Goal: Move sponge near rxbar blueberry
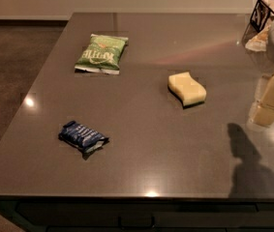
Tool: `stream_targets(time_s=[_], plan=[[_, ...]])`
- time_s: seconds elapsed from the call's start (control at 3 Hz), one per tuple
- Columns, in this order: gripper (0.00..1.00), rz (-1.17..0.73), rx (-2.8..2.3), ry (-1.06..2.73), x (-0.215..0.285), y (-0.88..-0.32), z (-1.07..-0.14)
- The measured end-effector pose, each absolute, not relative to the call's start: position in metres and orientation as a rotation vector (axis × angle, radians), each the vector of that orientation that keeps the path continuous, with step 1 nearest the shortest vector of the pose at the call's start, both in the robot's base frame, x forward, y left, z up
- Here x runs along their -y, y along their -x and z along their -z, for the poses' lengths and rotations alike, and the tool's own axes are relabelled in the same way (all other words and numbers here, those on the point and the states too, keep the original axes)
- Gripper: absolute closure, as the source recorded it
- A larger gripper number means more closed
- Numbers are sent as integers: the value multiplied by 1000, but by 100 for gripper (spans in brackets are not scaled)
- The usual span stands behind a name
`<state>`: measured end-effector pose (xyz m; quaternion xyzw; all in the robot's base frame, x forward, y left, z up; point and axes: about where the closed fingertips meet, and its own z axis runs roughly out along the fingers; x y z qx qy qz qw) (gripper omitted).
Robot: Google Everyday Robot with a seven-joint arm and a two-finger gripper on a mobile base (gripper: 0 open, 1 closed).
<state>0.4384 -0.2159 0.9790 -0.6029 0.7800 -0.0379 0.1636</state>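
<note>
The pale yellow sponge [187,88] with wavy sides lies flat on the grey table [141,163], right of centre. The dark blue rxbar blueberry [82,136] lies near the table's front left, its white torn end towards the front right. It is well apart from the sponge, down and to the left of it. My cream-coloured gripper [270,104] hangs over the table's right side, to the right of the sponge and a little nearer the front, not touching it. It holds nothing that I can see.
A green chip bag [101,54] lies at the back left of the table. The black-and-white and crumpled pale shapes at the back right corner are parts of my arm. The gripper's shadow [245,149] falls at the front right. Brown floor lies to the left.
</note>
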Motion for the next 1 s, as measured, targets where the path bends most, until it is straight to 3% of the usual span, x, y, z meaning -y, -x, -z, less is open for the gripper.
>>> stream_targets(time_s=[0.67, 1.0], plan=[[0, 79, -2246, 1696, 206, -454, -970], [0, 47, -2302, 1627, 188, -489, -951]])
